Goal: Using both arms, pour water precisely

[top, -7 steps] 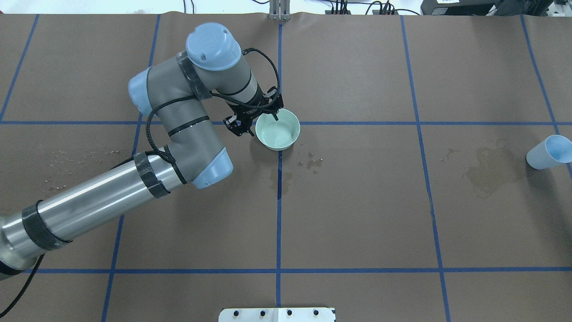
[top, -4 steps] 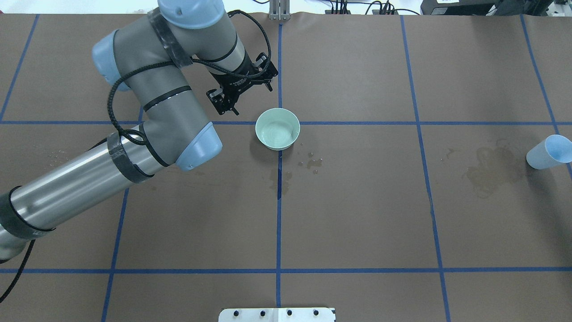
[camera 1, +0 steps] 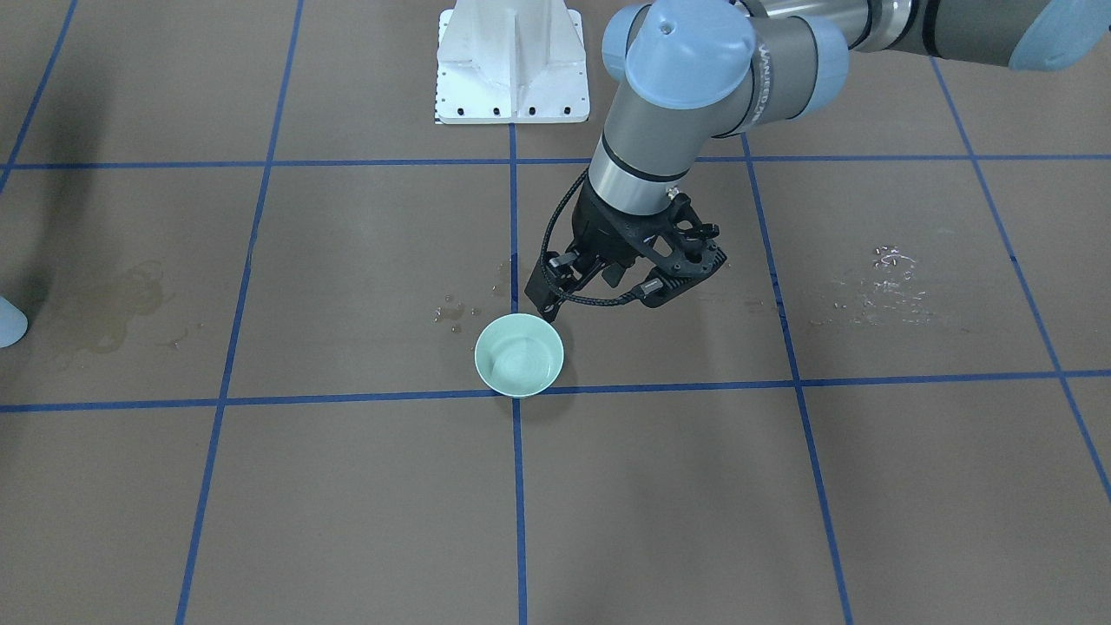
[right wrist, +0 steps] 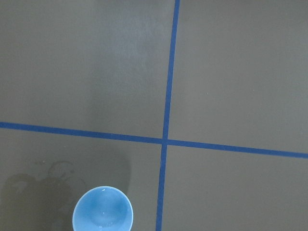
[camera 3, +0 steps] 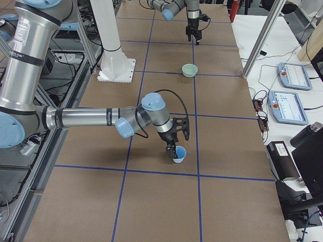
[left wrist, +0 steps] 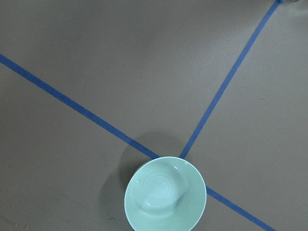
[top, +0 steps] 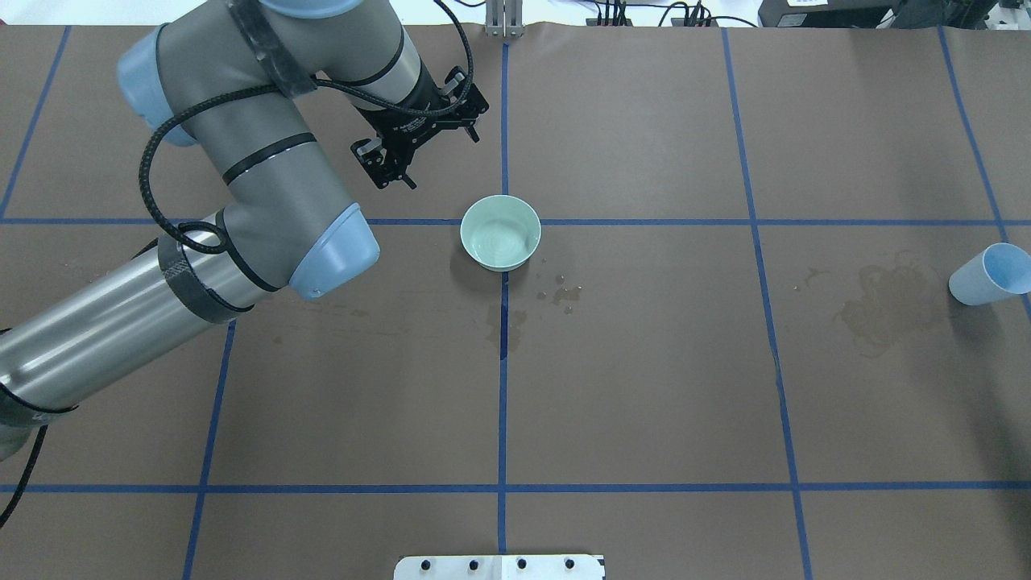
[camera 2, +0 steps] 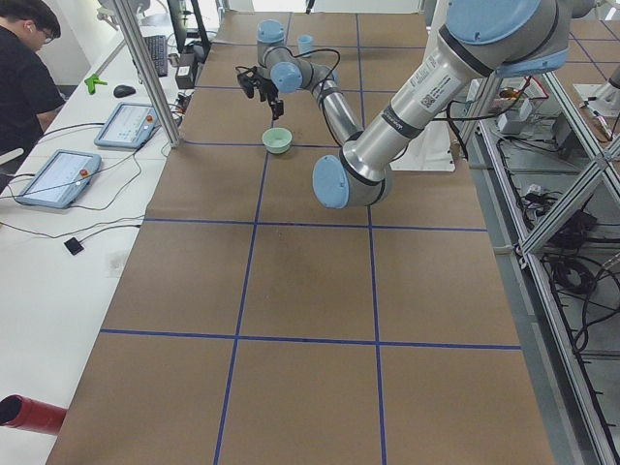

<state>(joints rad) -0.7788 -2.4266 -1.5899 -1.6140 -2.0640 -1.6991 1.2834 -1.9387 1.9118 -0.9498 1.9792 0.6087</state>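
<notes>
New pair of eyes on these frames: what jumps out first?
The big silver-grey left arm fills the table's left side, its black left gripper open and empty near the pale green bowl, which sits at the centre tape crossing. At the far right edge, a light blue plastic cup sits beside a dark stain on the brown cover.

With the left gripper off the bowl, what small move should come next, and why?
Likely pull the left gripper back toward its own side: its fingers are open and empty, the bowl stands free on the blue tape with water in it, and the blue cup sits far off by the right gripper.
</notes>
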